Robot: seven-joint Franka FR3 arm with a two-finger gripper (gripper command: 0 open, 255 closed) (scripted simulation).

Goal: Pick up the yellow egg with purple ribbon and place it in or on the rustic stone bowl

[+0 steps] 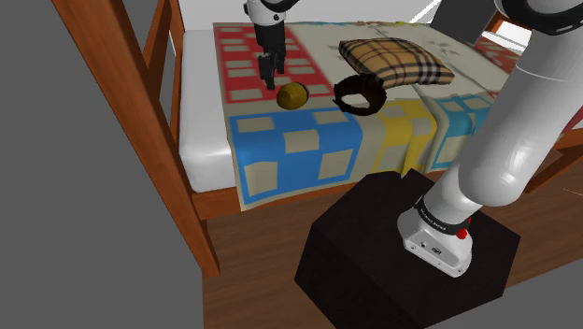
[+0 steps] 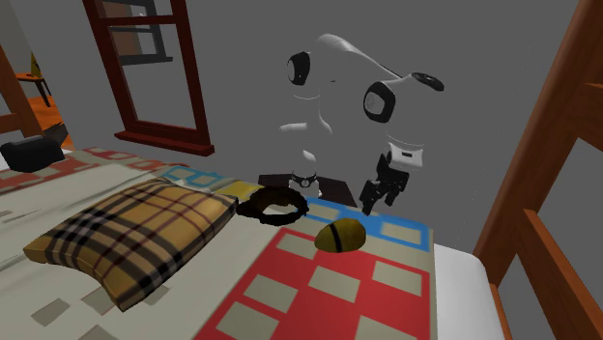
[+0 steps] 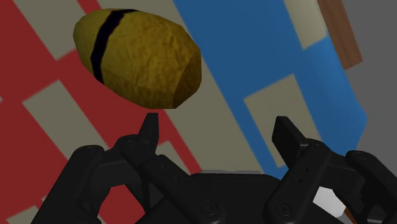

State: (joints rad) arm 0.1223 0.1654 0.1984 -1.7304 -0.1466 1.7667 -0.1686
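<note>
Claw black, blocky fingers spread wide, holding nothing. Egg yellow, oval, bumpy skin, dark band round one end; lies on bed's patchwork quilt, just off one fingertip, outside gap. Bowl dark, rough, low-rimmed, near egg, just beside plaid pillow.
</note>
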